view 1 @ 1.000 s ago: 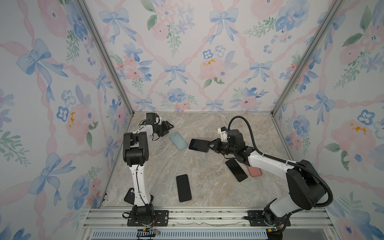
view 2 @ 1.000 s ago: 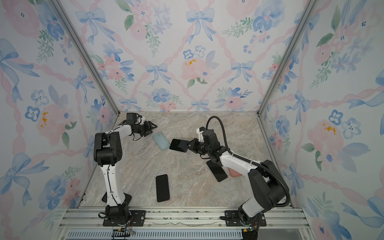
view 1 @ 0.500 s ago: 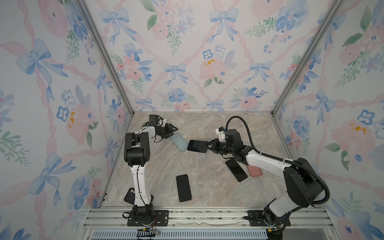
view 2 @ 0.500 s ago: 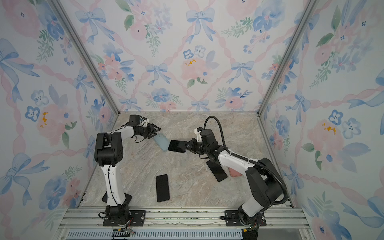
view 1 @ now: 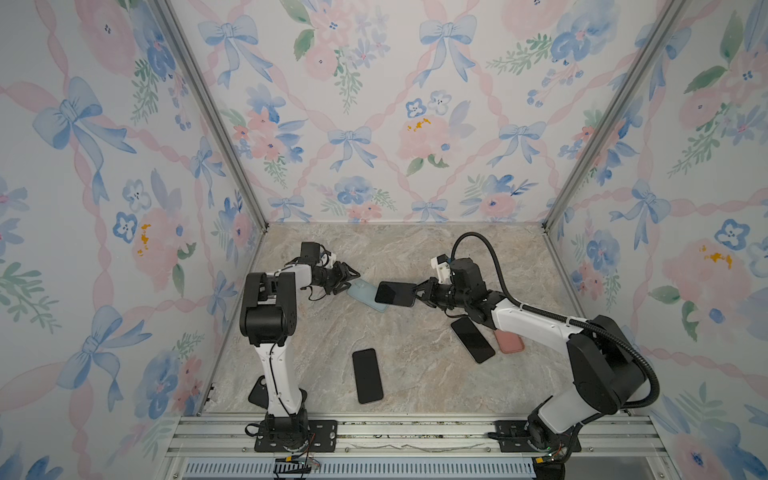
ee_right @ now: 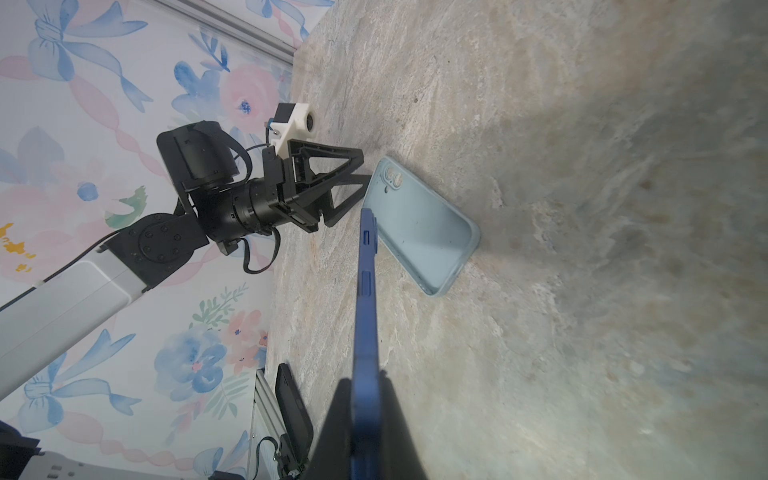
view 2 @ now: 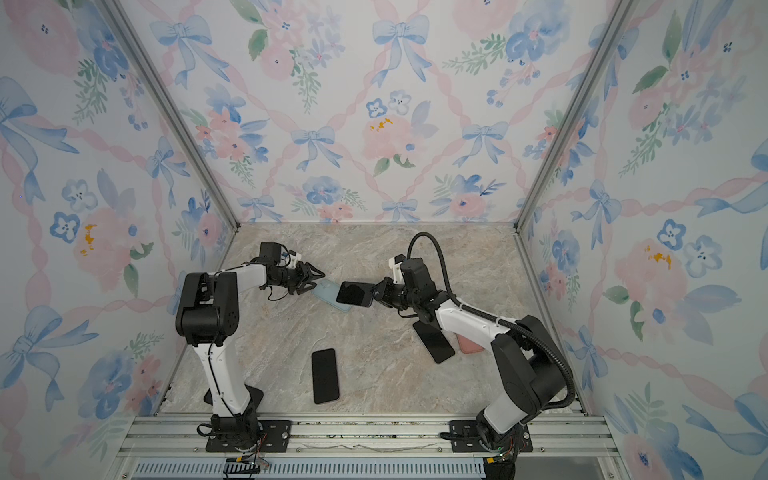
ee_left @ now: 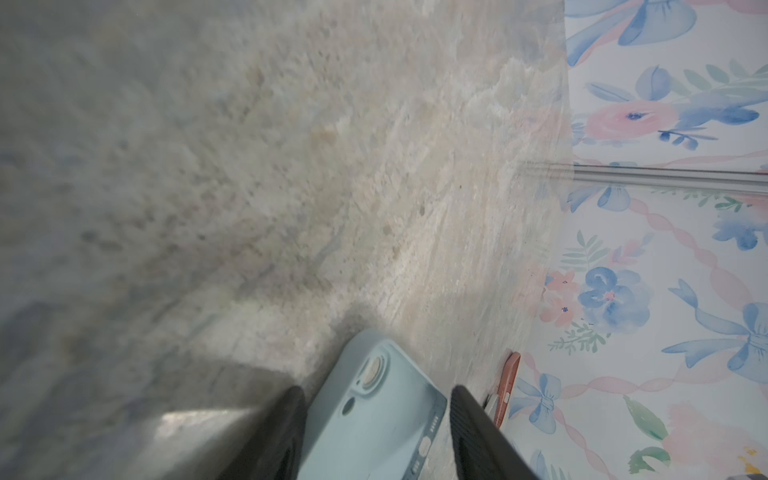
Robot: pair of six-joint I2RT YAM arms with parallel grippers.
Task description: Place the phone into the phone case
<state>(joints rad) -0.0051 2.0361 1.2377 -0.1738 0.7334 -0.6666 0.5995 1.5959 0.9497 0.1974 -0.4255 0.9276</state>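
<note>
Between the right gripper's (ee_right: 365, 419) shut fingers sits a blue phone (view 1: 395, 294), pinched by one end and held edge-up above the marble table (view 1: 415, 374), partly over the light blue case (ee_right: 419, 226). That case lies flat and hollow side up. At its camera end the left gripper (view 1: 351, 278) stands half open, one finger (ee_left: 478, 432) on each side of the case; contact is unclear. Two more black phones (view 1: 367, 375) (view 1: 472, 339) and a pink case (view 1: 509, 341) lie nearer the front.
</note>
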